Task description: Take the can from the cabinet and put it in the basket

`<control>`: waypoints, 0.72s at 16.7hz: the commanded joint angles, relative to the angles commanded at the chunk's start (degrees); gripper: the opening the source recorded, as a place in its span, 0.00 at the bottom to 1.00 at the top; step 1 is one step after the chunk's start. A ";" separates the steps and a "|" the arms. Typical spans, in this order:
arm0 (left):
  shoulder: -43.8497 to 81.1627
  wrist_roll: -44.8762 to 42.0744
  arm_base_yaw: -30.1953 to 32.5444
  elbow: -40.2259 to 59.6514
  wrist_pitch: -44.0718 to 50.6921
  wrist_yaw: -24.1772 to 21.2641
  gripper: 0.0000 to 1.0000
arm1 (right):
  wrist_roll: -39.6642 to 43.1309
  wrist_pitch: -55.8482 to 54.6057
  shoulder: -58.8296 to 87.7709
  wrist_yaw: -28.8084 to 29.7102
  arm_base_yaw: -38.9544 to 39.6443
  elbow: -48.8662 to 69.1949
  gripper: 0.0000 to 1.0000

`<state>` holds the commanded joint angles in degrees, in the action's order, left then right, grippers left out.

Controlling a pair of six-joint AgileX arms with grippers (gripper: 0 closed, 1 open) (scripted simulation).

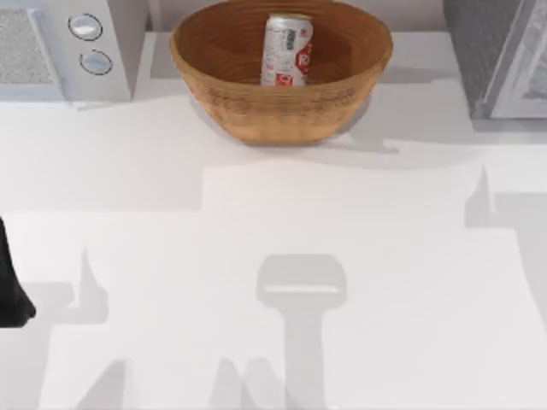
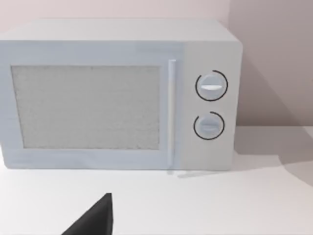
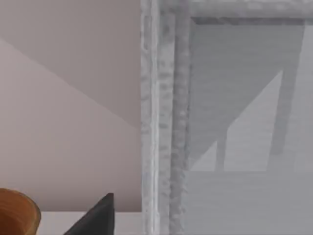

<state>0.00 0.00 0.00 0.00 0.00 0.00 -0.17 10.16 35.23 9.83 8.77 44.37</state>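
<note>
- A white table (image 1: 273,256) is seen from above, with three large things lined along its far edge.
- The basket (image 1: 282,102), a wide round bowl of tan-brown woven coils, sits at the middle of that far edge.
- The can (image 1: 287,49), silver-white with red markings, stands inside the basket, leaning slightly, with its base down in the bowl and its top above the rim.
- The cabinet (image 1: 500,55), a grey box with a dark speckled side and a pale, light-framed door, stands at the table's far right corner, well apart from the basket.
- A pale microwave (image 1: 64,47) with two round knobs stands at the far left corner, just beside the basket's left rim.
- The left arm (image 1: 13,282) shows as a dark shape at the table's left edge in the top view, well away from the basket.
- In the left wrist view, a dark fingertip of the left gripper (image 2: 93,220) shows in front of the microwave's closed door; whether that pincer is open or closed cannot be told, and nothing is seen in its hold.
- In the right wrist view, a dark fingertip of the right gripper (image 3: 95,218) shows close before the cabinet's speckled frame, with a curve of the basket's rim near it; its opening cannot be told either, and nothing is seen in its hold.
</note>
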 joint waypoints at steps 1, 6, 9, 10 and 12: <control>0.00 0.00 0.00 0.00 0.00 0.00 1.00 | 0.02 -1.21 -4.21 -1.17 -1.03 -5.88 1.00; 0.00 0.00 0.00 0.00 0.00 0.00 1.00 | 0.11 -6.78 -23.53 -6.55 -5.82 -31.45 1.00; 0.00 0.00 0.00 0.00 0.00 0.00 1.00 | 0.15 -9.11 -31.65 -8.81 -7.85 -40.65 1.00; 0.00 0.00 0.00 0.00 0.00 0.00 1.00 | 0.16 -9.62 -33.40 -9.31 -8.30 -42.50 1.00; 0.00 0.00 0.00 0.00 0.00 0.00 1.00 | 0.17 -10.15 -35.20 -9.83 -8.76 -44.33 1.00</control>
<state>0.00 0.00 0.00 0.00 0.00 0.00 0.00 0.01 0.03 0.01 0.01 0.03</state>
